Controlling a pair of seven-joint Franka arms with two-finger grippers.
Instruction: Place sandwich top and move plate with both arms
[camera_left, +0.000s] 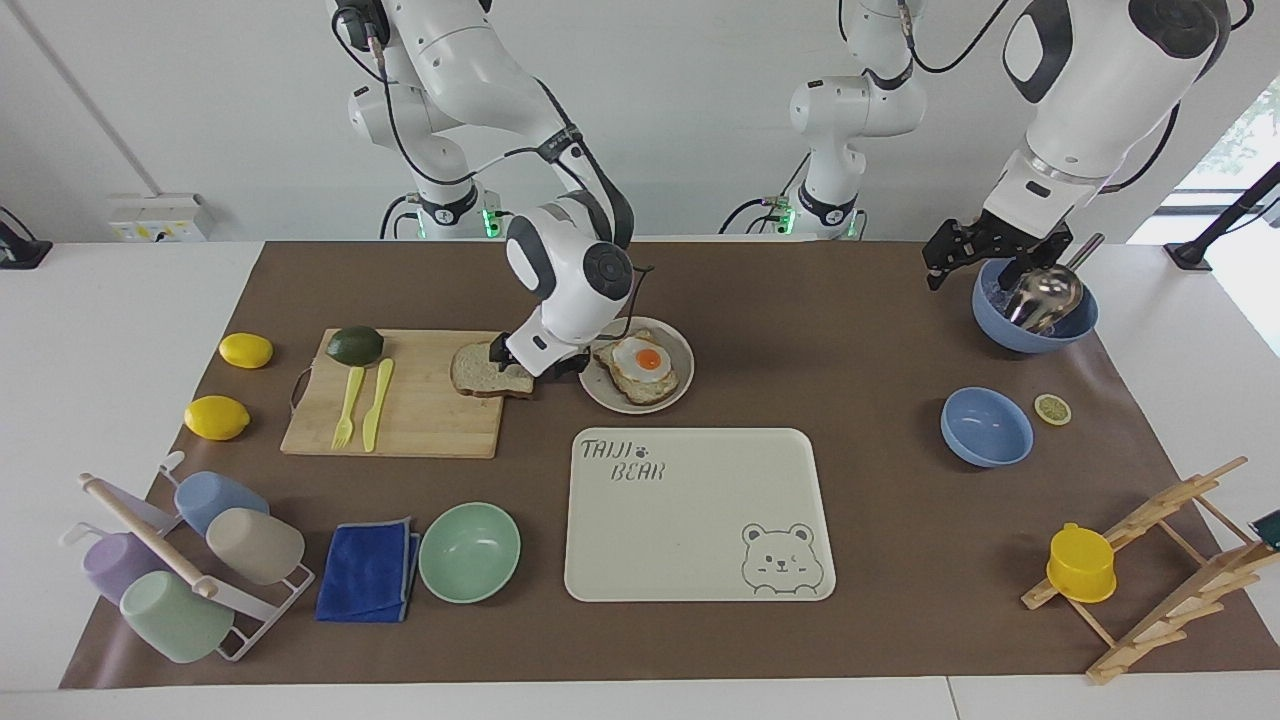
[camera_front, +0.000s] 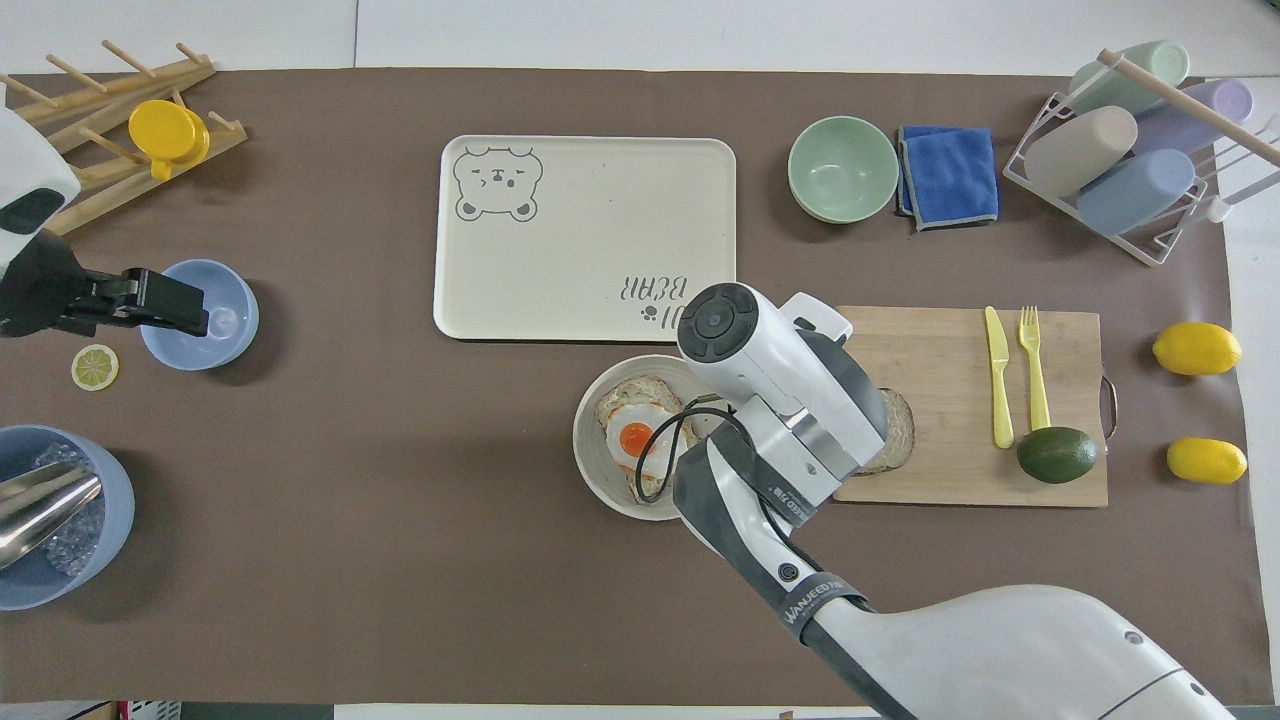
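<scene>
Right gripper (camera_left: 530, 366) jaws apart, straddling sandwich top's (camera_left: 480, 372) edge on cutting board (camera_left: 420, 415); overhead view hides them. Left gripper (camera_left: 975, 262) jaws apart above table near small blue bowl (camera_left: 1035, 335), empty.

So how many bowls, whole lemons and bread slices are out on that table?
Bowls: 3 (mint-green bowl, small blue bowl, blue bowl with scoop)
Whole lemons: 2
Bread slices: 2 (plain slice, egg toast)
Total: 7
</scene>
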